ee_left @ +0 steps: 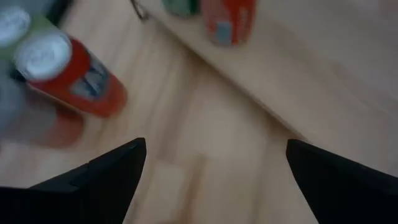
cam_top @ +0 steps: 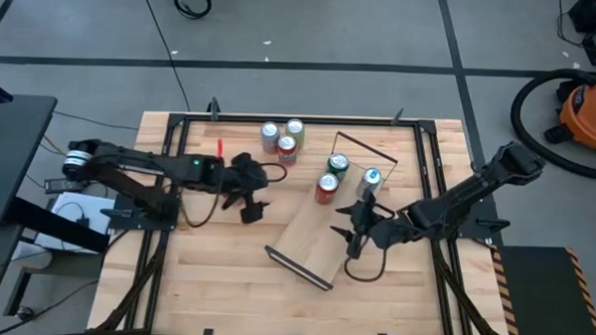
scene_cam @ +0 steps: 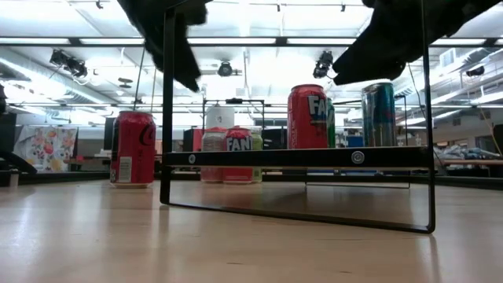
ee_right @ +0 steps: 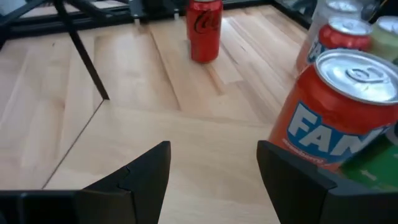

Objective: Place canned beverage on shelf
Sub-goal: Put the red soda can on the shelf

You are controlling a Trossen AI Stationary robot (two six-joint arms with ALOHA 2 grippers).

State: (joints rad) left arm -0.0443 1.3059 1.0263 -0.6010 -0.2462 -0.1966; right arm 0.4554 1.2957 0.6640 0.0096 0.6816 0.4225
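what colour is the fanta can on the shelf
Red with blue and white lettering and a silver top; the Fanta can shows best in the right wrist view.

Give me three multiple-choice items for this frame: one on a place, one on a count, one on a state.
1. The blue can stands: A on the shelf; B on the floor; C in a gripper.
2. Cans on the shelf: A one; B three; C five.
3. The left gripper: A jaws open, empty; B shut on a can; C shut on a cable.
Key: A, it rests on the plank; B, blue, green can and red can stand there; A, its wrist view shows spread jaws, nothing between.
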